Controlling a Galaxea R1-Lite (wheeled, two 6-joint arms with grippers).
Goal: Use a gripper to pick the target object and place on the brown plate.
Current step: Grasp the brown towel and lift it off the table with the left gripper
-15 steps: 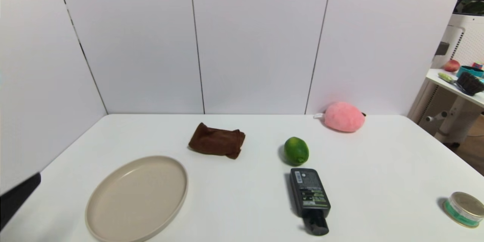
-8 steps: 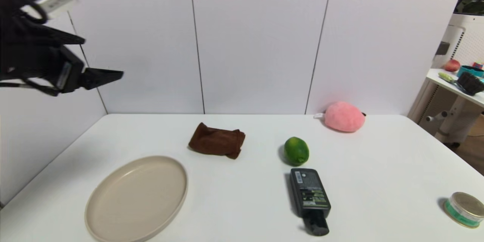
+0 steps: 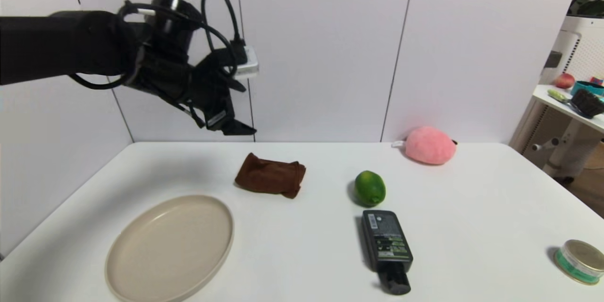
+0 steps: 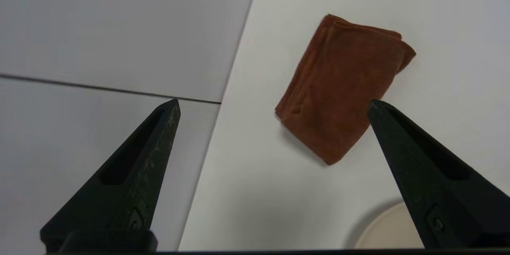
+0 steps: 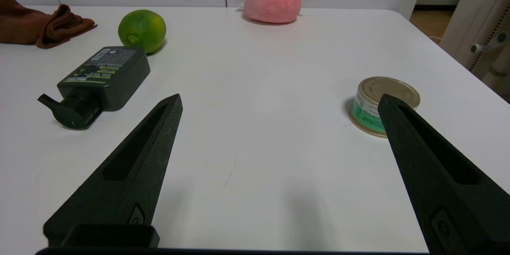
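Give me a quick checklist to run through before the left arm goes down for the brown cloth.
1. Left gripper jaws spread wide: ok.
2. Folded dark brown fuzzy cloth lies flat on the white table, touching nothing: ok.
3. Gripper centred over the cloth: not ok; it sits toward one fingertip in the left wrist view.
4. Large round beige plate is bare: ok.
5. Green lime and black bottle lie apart from the cloth: ok.
6. Right gripper low over the table, away from the cloth: ok.
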